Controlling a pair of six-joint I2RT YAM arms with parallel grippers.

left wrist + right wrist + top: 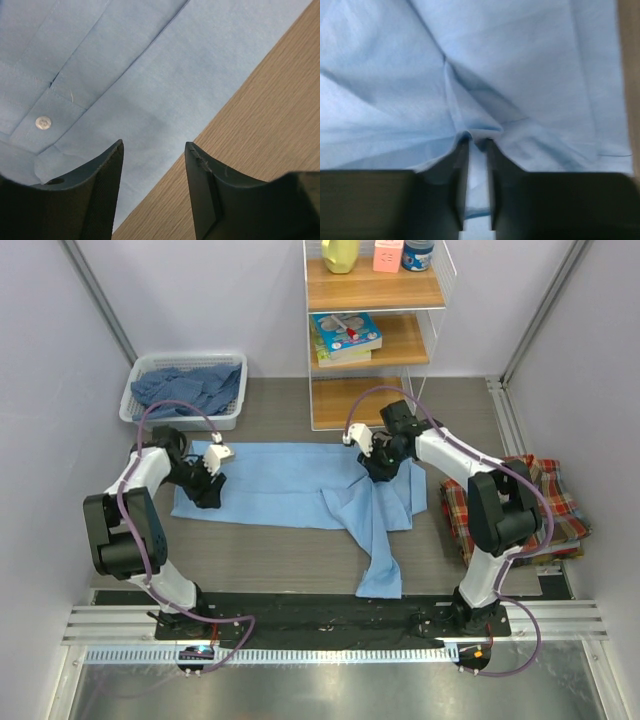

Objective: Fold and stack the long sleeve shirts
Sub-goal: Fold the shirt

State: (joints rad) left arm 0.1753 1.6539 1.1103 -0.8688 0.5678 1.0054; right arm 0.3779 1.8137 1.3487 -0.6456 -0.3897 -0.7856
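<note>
Light blue shirt (300, 490) lies spread across the middle of the bench (260, 565), long axis left to right. One sleeve trails off its right half toward the near edge.

Left arm (140, 478) is at the shirt's left end. Left jaws are wide apart and empty. In the wrist view they straddle the hem line, with cloth under one tip and bare wood (260, 125) under the other. Judgement: letting go of the edge, already opening.

Right arm (450, 455) is at the shirt's right end, by the far edge. Right jaws are narrow but not closed over a raised ridge of light blue cloth; creases radiate from the ridge. Judgement: gripping both ends would let the pair lift and fold the body lengthwise.

Materials:
- The shirt is thin, smooth woven cloth, matte, and it takes sharp creases.
- Stitched placket seams and a small pale round button (43, 122) show in the left wrist view.
- The bench has a wood-grain surface, flat and low in sheen.

Elsewhere:
- Plaid shirts (545, 505), red-yellow-blue, sit folded in a pile at the right edge of the bench, well apart from the working shirt. Judgement: this is the stack.
- A white perforated basket (185, 422) at far left holds crumpled darker blue shirts (185, 388), presumably waiting
</note>
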